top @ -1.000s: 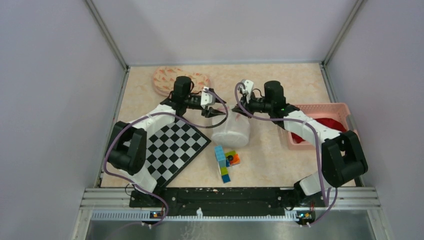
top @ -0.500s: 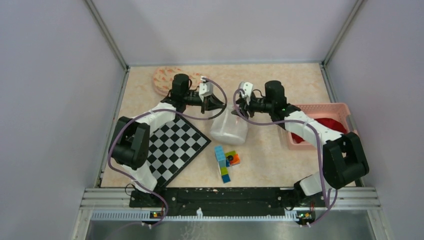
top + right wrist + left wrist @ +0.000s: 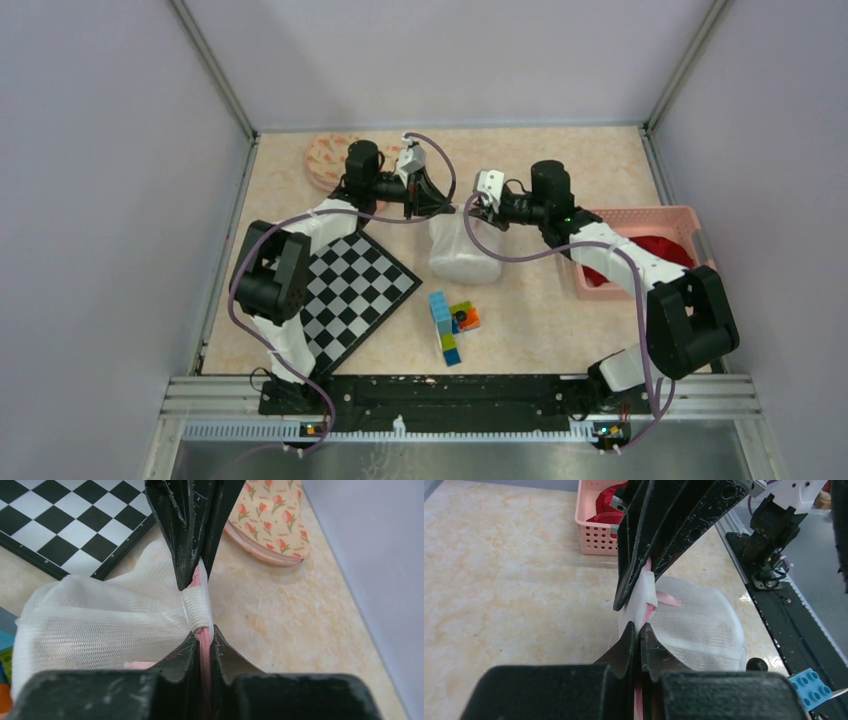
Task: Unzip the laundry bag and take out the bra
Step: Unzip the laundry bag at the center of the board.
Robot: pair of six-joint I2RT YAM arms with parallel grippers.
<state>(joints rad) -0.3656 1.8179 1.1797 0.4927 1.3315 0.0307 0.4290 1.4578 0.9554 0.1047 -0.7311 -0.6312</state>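
The white mesh laundry bag (image 3: 462,252) hangs off the table between my two grippers, which meet at its top edge. My left gripper (image 3: 438,206) is shut on the bag's white trim band (image 3: 645,594). In its wrist view the tips (image 3: 639,628) pinch the fabric. My right gripper (image 3: 470,209) is shut on the pink zipper (image 3: 202,641) right beside the band, facing the left fingers (image 3: 186,555). The bag (image 3: 95,617) looks closed. A pink piece (image 3: 667,598) shows through the mesh. The bra itself is hidden.
A chessboard (image 3: 350,288) lies left of the bag. Toy blocks (image 3: 450,322) sit in front of it. A floral slipper (image 3: 325,155) lies at the back left. A pink basket (image 3: 640,214) with red cloth (image 3: 668,246) stands at the right.
Both grippers have stayed nearly in place at the bag's top. The bag still hangs upright between them.
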